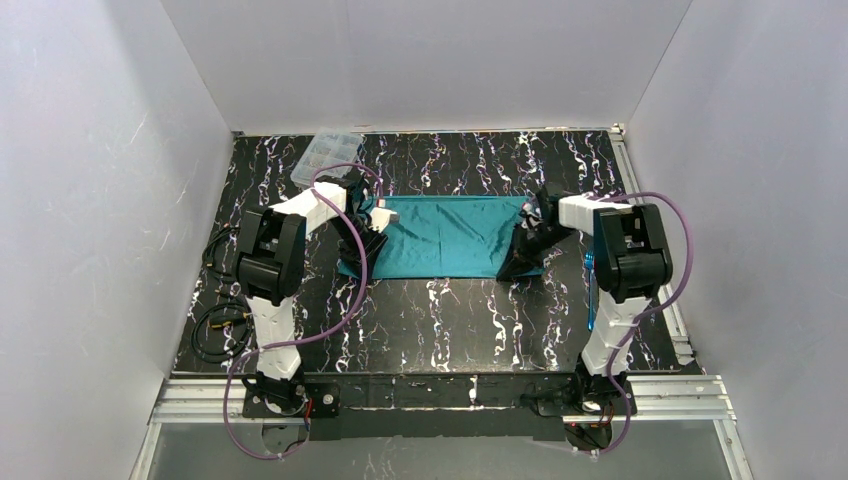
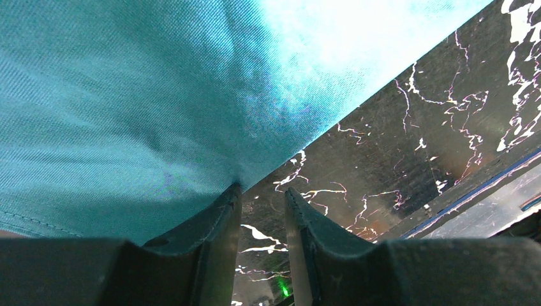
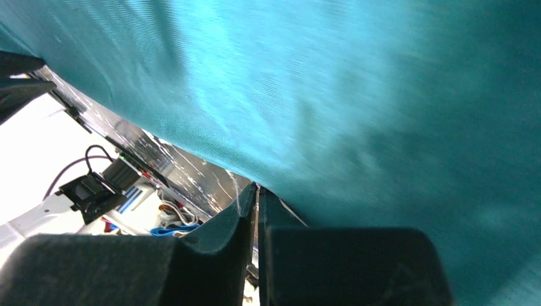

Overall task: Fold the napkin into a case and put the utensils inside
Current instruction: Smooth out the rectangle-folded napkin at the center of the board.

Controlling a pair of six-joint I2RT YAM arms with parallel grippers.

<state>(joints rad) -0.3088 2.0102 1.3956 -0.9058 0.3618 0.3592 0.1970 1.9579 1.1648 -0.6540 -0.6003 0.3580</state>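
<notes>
From above, both short ends of the teal-green cloth napkin are hidden under the left gripper and the right gripper. The clear plastic compartment box at the back is partly covered by the left arm, and its contents are too small to tell. A blue fork beside the right arm is in plain view. The right wrist view shows the cloth blurred, cut off at the top and right.
</notes>
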